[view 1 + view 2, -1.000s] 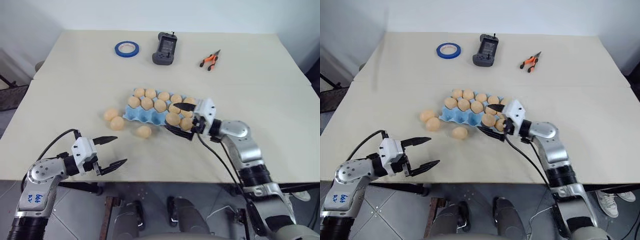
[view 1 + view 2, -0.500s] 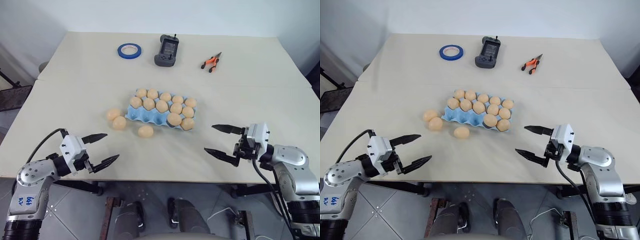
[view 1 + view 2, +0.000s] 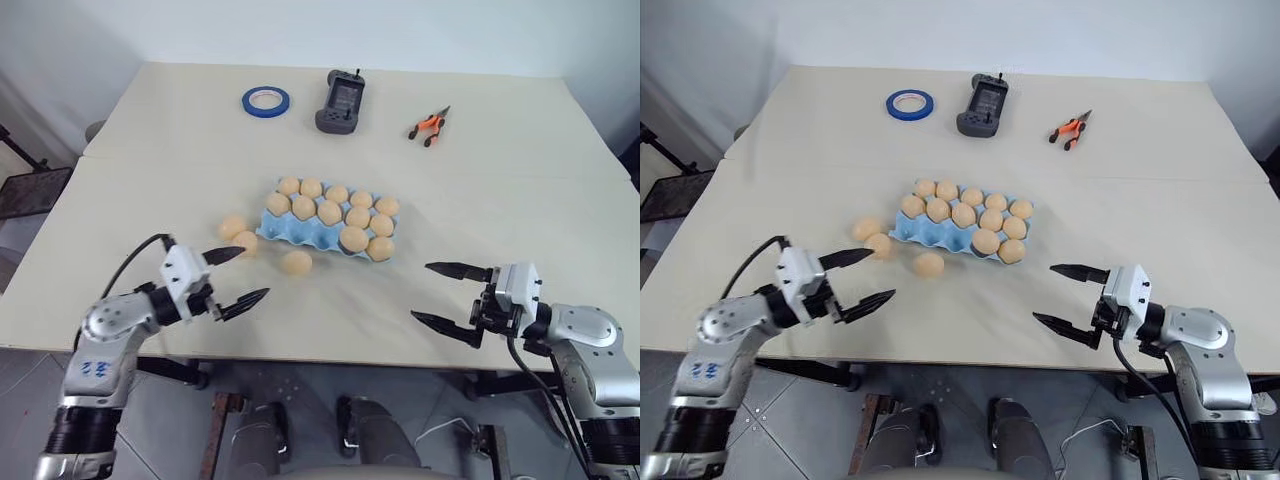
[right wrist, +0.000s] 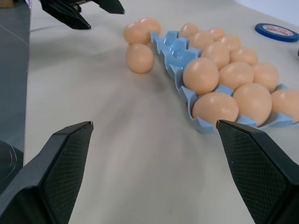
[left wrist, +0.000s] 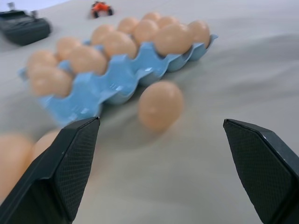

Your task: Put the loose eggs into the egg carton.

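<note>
**A:** Where do your eggs stand?

**B:** Three small, smooth, matte tan-orange loose eggs lie on the cream table (image 3: 520, 190), off the left and near side of the light blue moulded egg carton (image 3: 300, 232). One loose egg (image 3: 296, 262) sits alone just beside the carton's near wall. The other pair of loose eggs (image 3: 237, 233) lie touching each other at the carton's left end. The carton holds about ten eggs; its near-left cups look empty.

**A:** And your hands?

**B:** Both are spread wide and hold nothing. Your left gripper (image 3: 240, 274) hovers near the table's front edge, one black fingertip close to the pair. Your right gripper (image 3: 447, 293) hangs well apart from the carton, toward the near right.

**A:** How will an egg handle?

**B:** I'd judge it light, rigid and brittle, with a rounded shell that will roll away if you nudge it. Take it across its widest middle, fingers on opposite sides, and close gently. The lone egg looks the easiest, with open table around it. The carton seems light too, so you might shove it while lowering an egg in.

**A:** Anything else about?

**B:** A blue tape ring (image 3: 265, 98), a dark grey handheld device (image 3: 341, 101) and orange-handled pliers (image 3: 429, 125) lie at the far edge, well clear.
</note>
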You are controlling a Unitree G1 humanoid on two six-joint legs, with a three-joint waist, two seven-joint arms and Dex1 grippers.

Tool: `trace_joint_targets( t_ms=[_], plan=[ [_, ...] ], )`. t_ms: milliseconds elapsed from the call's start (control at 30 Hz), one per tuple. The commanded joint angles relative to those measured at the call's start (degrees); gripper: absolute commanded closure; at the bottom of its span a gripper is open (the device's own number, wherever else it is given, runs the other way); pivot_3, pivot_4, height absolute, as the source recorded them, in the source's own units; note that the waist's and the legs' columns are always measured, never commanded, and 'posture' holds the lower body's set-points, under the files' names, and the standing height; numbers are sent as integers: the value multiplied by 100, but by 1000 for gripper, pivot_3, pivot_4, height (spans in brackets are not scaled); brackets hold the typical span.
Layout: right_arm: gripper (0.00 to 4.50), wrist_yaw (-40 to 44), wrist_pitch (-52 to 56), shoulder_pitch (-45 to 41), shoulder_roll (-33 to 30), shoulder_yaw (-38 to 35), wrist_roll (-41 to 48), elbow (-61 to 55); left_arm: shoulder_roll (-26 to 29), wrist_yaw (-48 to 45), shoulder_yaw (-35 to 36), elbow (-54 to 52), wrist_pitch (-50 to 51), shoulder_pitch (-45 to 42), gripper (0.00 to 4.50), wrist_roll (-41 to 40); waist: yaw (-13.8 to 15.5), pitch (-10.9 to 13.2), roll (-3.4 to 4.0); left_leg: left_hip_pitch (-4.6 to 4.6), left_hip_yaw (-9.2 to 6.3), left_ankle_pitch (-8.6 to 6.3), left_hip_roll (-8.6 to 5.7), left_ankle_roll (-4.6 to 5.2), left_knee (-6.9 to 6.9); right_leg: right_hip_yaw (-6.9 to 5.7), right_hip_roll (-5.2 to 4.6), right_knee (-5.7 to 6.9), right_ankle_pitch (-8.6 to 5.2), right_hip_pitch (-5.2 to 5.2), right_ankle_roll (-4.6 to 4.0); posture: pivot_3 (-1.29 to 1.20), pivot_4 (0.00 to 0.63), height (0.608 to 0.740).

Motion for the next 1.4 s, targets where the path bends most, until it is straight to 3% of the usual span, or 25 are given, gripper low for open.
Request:
trace_joint_targets(
  t_ms=[33, 300, 467, 700, 800, 967, 1200, 1267, 1400],
  plan=[
    [69, -120, 2, -37, -23, -2, 25, -341, -289, 276, -402, 410, -32, -405, 0, 407, -3, 0, 0, -1, 0, 0, 1, 0, 3, 0, 3, 2, 3, 0, 6, 0, 150, 740],
    [69, -471, 146, 13, 82, 44, 75, -699, -980, 957, -955, 1605, -69, -1261, 0, 1199, 15, 1, -1, -5, -12, -1, 7, 2, 48, -6, 14, 30, 15, 1, 27, 0, 150, 740],
    [69, -608, 169, 63, 118, 52, 72, -813, -1163, 1043, -961, 1718, -110, -1366, 0, 1239, 33, 0, -1, -19, -11, -4, 6, 14, 67, -5, 11, 27, 14, 1, 26, 0, 150, 740],
    [0, -764, 239, 169, 197, 105, 65, -919, -940, 755, -738, 1167, -156, -1104, 2252, 968, 88, 1, -1, -20, -12, -4, 8, 15, 63, -6, 11, 29, 14, -2, 26, 0, 150, 740],
    [0, -781, 248, 189, 197, 117, 57, -916, -898, 505, -637, 917, -145, -1141, 2739, 674, 120, 0, -1, -26, -13, -4, 10, 14, 64, -9, 12, 30, 14, -8, 25, 0, 150, 740],
    [0, -823, 259, 178, 220, 155, 40, -908, -1118, 577, -668, 1109, -155, -1756, 2739, 686, 175, 1, -1, -37, -14, -3, 4, 17, 72, -9, 7, 23, 8, -7, 14, 0, 150, 740],
    [0, -975, 289, 144, 273, 175, 25, -981, -1677, 930, -899, 2474, -384, -2705, 2739, 1113, 149, 1, -2, -40, -10, -3, -4, 37, 81, -5, 3, 18, 18, -4, 33, 0, 150, 740],
    [0, -1013, 295, 133, 282, 185, 21, -1001, -1787, 900, -937, 2832, -491, -2882, 2739, 1161, 130, 1, -2, -40, -10, -3, -3, 38, 81, -6, 6, 18, 44, -6, 78, 0, 150, 740],
    [0, -1103, 307, 160, 300, 207, 24, -1095, -1975, 877, -966, 3418, -763, -3218, 1532, 1221, 133, 2, -3, -44, -13, -3, 2, 37, 80, -12, 14, 19, 58, -12, 103, 0, 150, 740]
  ],
)
